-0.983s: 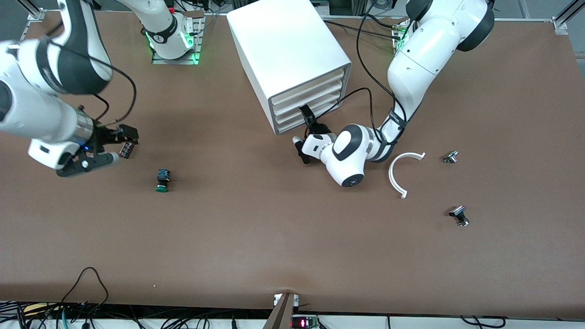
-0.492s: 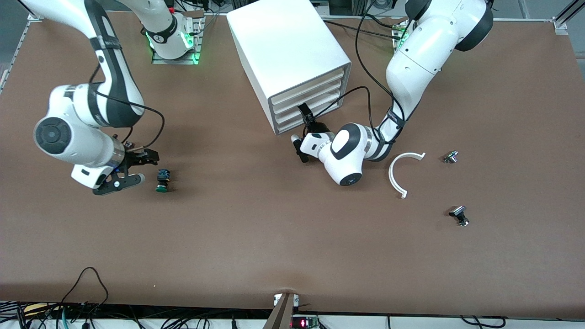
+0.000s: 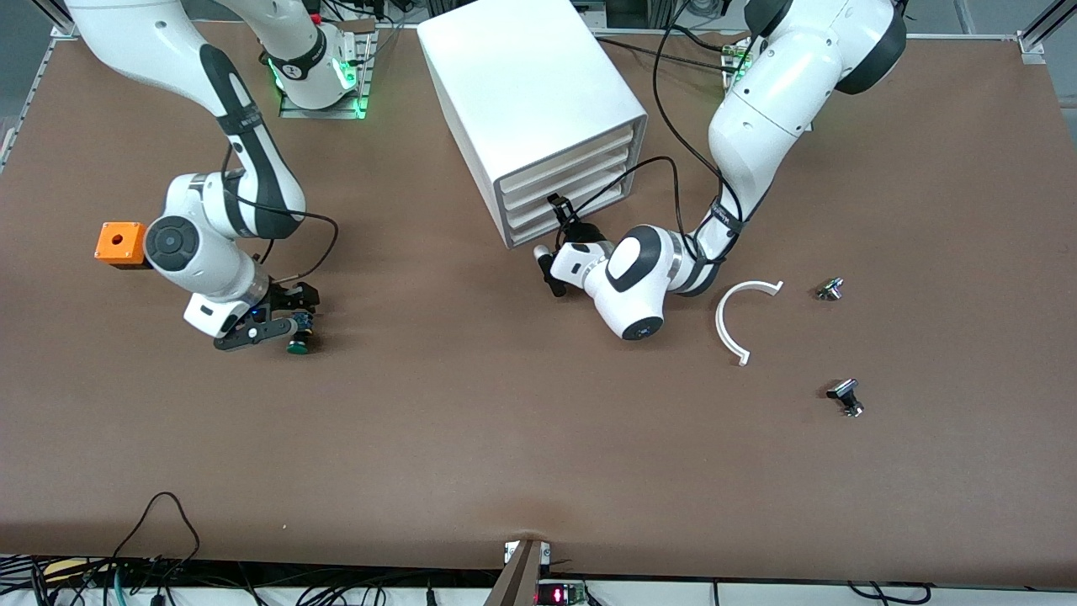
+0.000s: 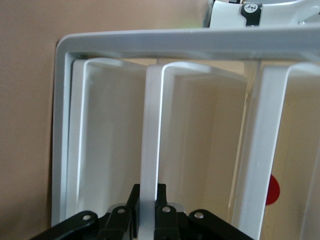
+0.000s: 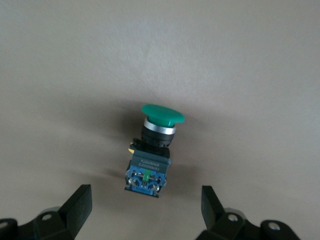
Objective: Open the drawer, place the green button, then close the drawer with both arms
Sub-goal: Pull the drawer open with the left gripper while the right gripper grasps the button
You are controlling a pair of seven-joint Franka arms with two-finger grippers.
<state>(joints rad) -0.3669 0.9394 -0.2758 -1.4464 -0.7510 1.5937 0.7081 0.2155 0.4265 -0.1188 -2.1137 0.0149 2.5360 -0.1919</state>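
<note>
The drawer (image 3: 528,231) is the second front from the bottom of the white cabinet (image 3: 522,76) and stands closed. My left gripper (image 3: 560,207) is at that front. In the left wrist view it (image 4: 148,194) is shut on a thin white lip (image 4: 151,125) of the drawer front. The button (image 3: 297,335), with a green cap and a blue-and-black body, lies on its side on the table toward the right arm's end. My right gripper (image 3: 294,313) is low over it and open. In the right wrist view the button's (image 5: 152,150) blue end lies just ahead of the open gripper (image 5: 146,201).
An orange box with a hole (image 3: 118,242) stands beside the right arm's elbow. A white curved strip (image 3: 730,324) lies by the left arm's wrist. Two black-and-silver small buttons (image 3: 830,289) (image 3: 846,397) lie toward the left arm's end.
The right arm swung in and came down, bringing its open gripper to the button. The orange box came into sight. The left gripper closed on the drawer front and barely shifted.
</note>
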